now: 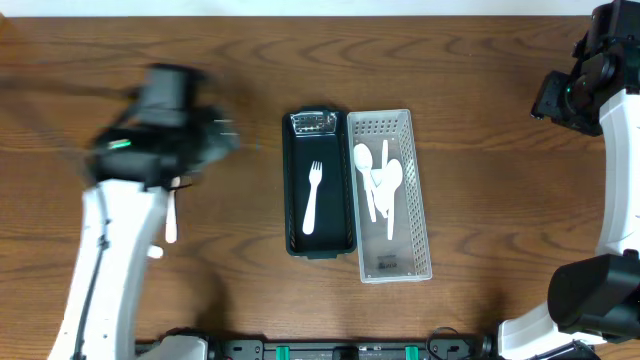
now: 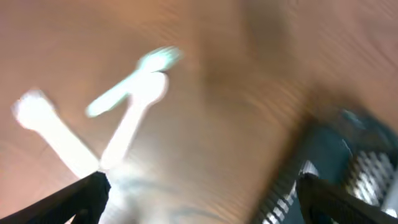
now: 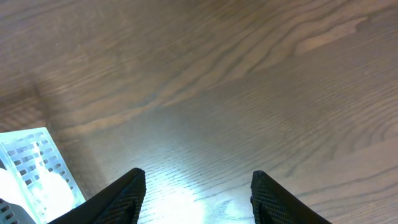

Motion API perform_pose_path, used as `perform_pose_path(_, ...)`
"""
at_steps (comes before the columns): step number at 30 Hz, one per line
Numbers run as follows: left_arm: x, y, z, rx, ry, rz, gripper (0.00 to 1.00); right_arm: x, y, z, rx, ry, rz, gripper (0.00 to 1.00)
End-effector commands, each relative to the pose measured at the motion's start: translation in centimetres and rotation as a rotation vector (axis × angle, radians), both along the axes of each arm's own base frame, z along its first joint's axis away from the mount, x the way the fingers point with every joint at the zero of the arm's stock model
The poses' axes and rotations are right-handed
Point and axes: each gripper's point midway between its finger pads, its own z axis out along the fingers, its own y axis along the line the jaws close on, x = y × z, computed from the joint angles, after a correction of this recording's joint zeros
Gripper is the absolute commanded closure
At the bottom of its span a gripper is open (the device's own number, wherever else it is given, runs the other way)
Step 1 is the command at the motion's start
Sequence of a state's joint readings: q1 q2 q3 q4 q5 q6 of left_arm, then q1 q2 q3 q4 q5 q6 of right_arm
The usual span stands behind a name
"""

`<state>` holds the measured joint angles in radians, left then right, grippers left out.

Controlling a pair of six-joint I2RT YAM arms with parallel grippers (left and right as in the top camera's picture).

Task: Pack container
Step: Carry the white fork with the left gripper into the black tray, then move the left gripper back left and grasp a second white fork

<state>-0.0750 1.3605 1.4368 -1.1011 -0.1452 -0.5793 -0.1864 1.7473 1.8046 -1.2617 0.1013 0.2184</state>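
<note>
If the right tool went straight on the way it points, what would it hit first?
Likely the bare table: the right tool faces plain wood, with the clear basket off to one side, out of its line. Depth is unclear.

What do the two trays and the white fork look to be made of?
Black tray: likely glossy plastic, with a bright sheen at its far end.
Clear tray: see-through plastic with perforated walls.
Fork: probably white plastic, matte and thin.
</note>
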Motion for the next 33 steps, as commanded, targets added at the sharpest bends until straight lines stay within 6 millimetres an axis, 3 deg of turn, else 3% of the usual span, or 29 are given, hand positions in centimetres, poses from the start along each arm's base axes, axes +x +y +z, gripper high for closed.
perform_pose_path(1,-2.4,7.4,0.0,-0.030,0.001,0.399,0.02,0.0,0.0,-0.1,-0.001,0.002,0.014,0.42)
perform_pose_path(2,-3.4,9.7,-0.2,-0.037,0.009,0.493,0.02,0.0,0.0,-0.1,-0.001,0.002,0.014,0.42)
perform_pose_path(6,-6.3,15.1,-1.6,-0.042,0.044,0.698,0.02,0.0,0.0,-0.1,0.000,0.002,0.013,0.42)
perform_pose_path(11,-9.2,19.6,-4.5,-0.066,0.147,0.878,0.02,0.0,0.0,-0.1,0.000,0.002,0.013,0.42)
perform_pose_path(16,-9.7,21.1,-8.6,-0.133,0.276,0.932,0.02,0.0,0.0,-0.1,0.000,0.002,0.014,0.42)
perform_pose_path(21,-8.8,21.3,-12.7,-0.171,0.396,0.898,0.02,0.0,0.0,-0.1,0.000,0.003,0.014,0.41)
perform_pose_path(28,-7.6,21.8,-17.9,-0.199,0.509,0.772,0.02,0.0,0.0,-0.1,-0.001,0.004,0.013,0.41)
perform_pose_path(33,-6.6,21.6,-20.5,-0.241,0.534,0.668,0.02,-0.1,0.0,-0.1,0.000,0.006,0.013,0.41)
